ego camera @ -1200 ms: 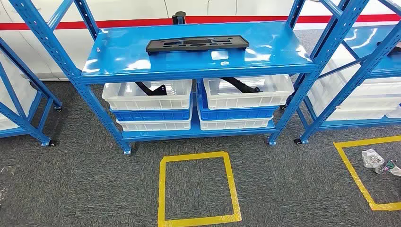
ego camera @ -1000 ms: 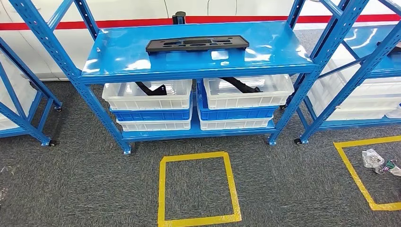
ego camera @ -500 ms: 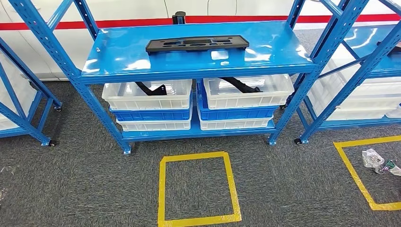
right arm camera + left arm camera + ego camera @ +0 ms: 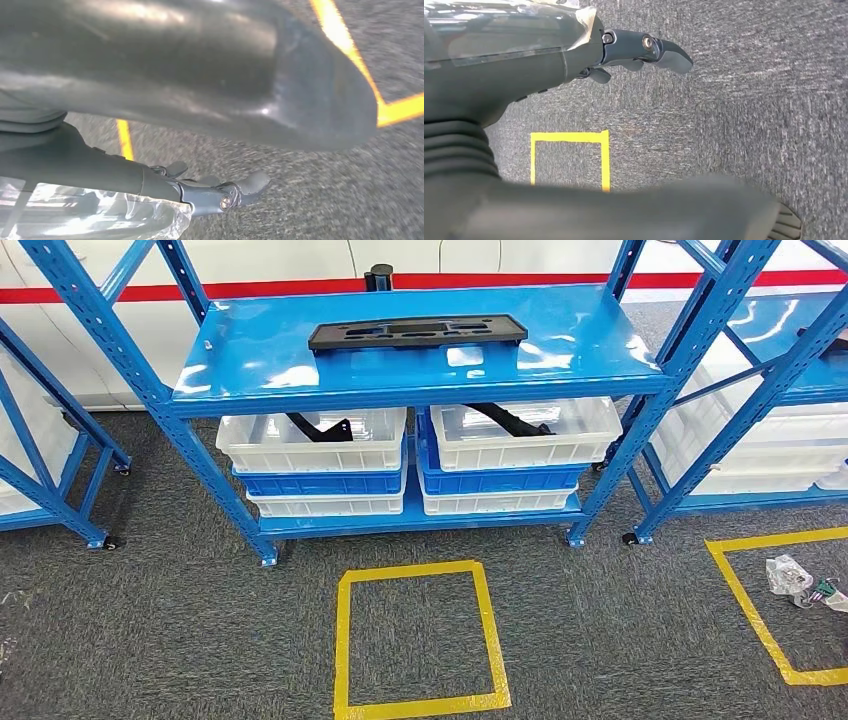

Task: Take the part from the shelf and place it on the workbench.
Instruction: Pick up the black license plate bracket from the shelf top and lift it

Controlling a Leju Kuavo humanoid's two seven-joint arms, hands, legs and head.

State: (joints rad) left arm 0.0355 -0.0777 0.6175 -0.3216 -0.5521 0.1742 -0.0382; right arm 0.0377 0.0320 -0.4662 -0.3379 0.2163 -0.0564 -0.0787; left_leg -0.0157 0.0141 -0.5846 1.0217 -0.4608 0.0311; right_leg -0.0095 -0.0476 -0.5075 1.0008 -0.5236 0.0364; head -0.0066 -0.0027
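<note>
No change vs 1.2 s ago, I haven't started reaching. Part flat on shelf top at 12 o'clock. Left hand, right hand hang released, nothing held.

The shelf uprights run off the top edge, and the neighbouring racks are cut by both side edges. Dark pieces in the white bins are partly hidden by the shelf top. The right hand is blurred, its fingers in view; the left hand is sharp, its fingers in view too
</note>
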